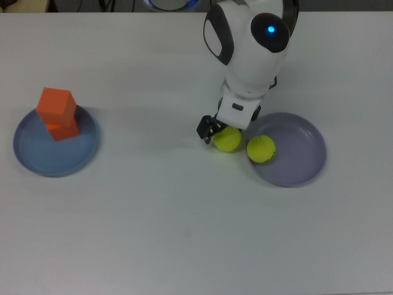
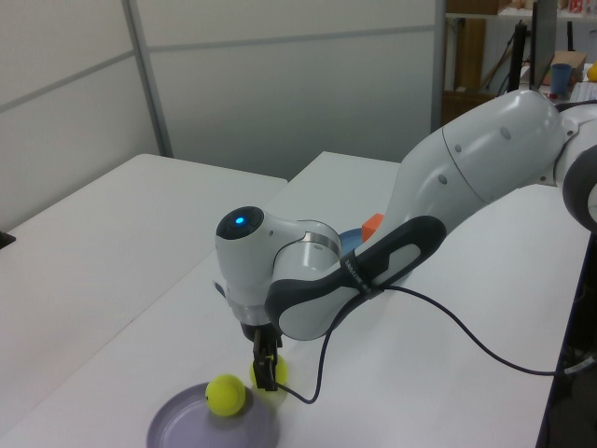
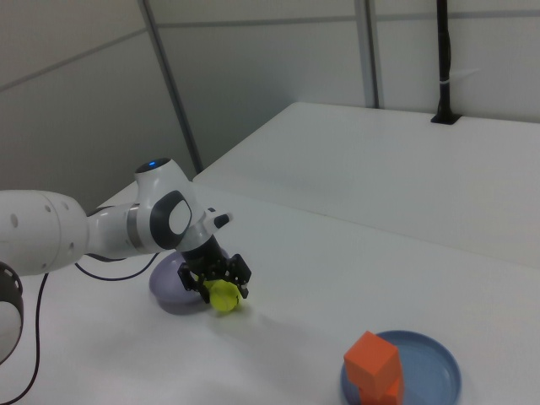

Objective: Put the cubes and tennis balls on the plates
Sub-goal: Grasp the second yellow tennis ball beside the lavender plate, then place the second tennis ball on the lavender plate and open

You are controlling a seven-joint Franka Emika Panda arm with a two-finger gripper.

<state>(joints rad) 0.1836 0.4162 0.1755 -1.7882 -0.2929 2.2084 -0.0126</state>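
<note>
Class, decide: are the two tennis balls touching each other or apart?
Apart. The top view shows a strip of table between the ball on the table and the ball on the lavender plate's rim.

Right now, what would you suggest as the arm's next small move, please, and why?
Probably close the gripper on the tennis ball it straddles. That ball sits on the table beside the lavender plate, while the other ball and both cubes already rest on plates.

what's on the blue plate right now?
Two orange cubes, one stacked askew on the other, sit on the blue plate. The upper cube hides most of the lower cube's top; no tennis ball shows there.
</note>
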